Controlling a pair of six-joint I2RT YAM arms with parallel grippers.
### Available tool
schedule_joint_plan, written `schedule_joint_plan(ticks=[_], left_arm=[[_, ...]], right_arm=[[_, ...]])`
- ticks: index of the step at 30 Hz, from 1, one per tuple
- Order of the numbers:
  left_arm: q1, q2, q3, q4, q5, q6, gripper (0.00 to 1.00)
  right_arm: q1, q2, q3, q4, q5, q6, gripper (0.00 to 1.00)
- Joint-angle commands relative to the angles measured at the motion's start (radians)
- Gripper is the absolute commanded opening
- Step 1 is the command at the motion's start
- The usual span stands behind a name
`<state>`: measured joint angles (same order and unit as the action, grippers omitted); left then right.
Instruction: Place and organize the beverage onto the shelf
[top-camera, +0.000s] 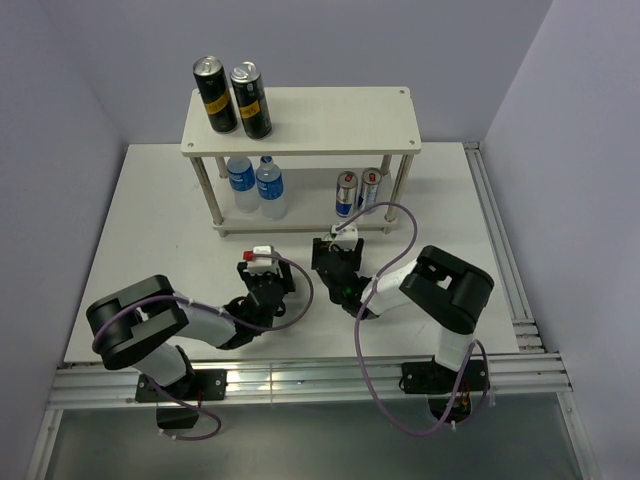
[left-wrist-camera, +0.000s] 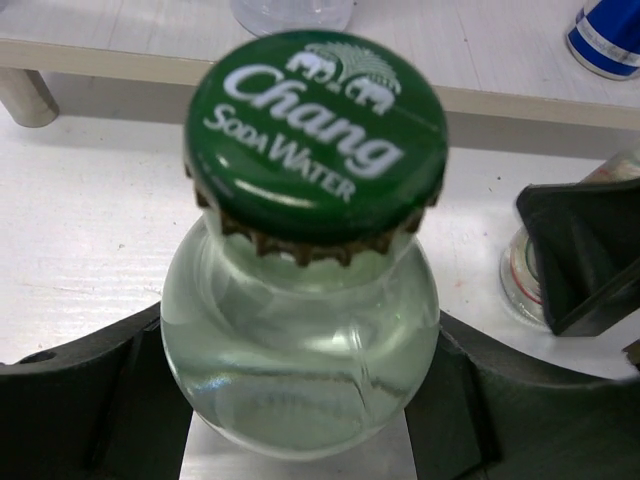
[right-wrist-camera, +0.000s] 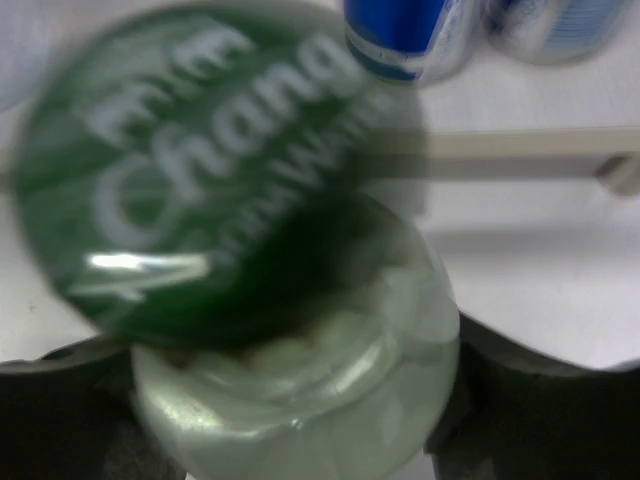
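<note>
First soda bottle (left-wrist-camera: 315, 130) sits between the left gripper's (left-wrist-camera: 300, 400) fingers, second soda bottle (right-wrist-camera: 200, 170) between the right gripper's (right-wrist-camera: 295, 420), just to its right. Ahead stands the shelf (top-camera: 330, 120): water bottles (top-camera: 255, 185) and small cans (top-camera: 358, 190) on its lower board, tall cans (top-camera: 230, 97) on top.

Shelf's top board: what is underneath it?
On the lower board, two water bottles at left and two blue-and-silver cans at right. The top board covers the lower board's rear, so anything there is unseen.

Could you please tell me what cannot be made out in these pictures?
Top view: the left hand and right hand hide the left bottle and right bottle.
Right wrist view: blur smears the right bottle; grip unclear.
Left wrist view: the left bottle's own body hides its base.
</note>
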<state>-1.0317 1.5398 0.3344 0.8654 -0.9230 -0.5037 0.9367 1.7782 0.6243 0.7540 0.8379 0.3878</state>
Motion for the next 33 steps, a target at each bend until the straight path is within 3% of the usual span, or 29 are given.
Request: schedule_joint_plan(ticks=[1, 3, 4, 6, 7, 12, 16, 24, 33], left_arm=[[0.019, 0.019, -0.005, 0.101, -0.023, 0.013, 0.36], [0.024, 0.031, 0.000, 0.110, -0.023, 0.021, 0.21], [0.027, 0.037, 0.003, 0.109, -0.025, 0.021, 0.16], [0.028, 0.049, 0.008, 0.115, -0.028, 0.022, 0.02], [0.028, 0.049, 0.008, 0.110, -0.028, 0.021, 0.00], [0.028, 0.039, 0.002, 0.072, -0.016, -0.005, 0.00], [0.028, 0.065, 0.017, 0.040, -0.014, -0.025, 0.00], [0.010, 0.102, 0.048, 0.000, -0.001, -0.042, 0.00], [-0.013, 0.120, 0.086, -0.023, 0.033, -0.026, 0.00]], right_arm=[[-0.013, 0.030, 0.031, 0.110, 0.041, -0.030, 0.62], [-0.015, 0.035, 0.028, 0.114, 0.041, -0.029, 0.42], [-0.015, 0.033, 0.028, 0.111, 0.037, -0.027, 0.23], [-0.015, 0.014, 0.020, 0.088, 0.033, -0.012, 0.04], [-0.013, 0.001, 0.014, 0.076, 0.032, 0.005, 0.00], [0.042, -0.160, -0.043, -0.027, 0.098, 0.023, 0.00], [0.120, -0.438, -0.012, -0.267, 0.142, 0.023, 0.00], [0.131, -0.808, 0.231, -0.602, 0.138, -0.101, 0.00], [0.050, -0.725, 0.704, -0.835, 0.023, -0.306, 0.00]])
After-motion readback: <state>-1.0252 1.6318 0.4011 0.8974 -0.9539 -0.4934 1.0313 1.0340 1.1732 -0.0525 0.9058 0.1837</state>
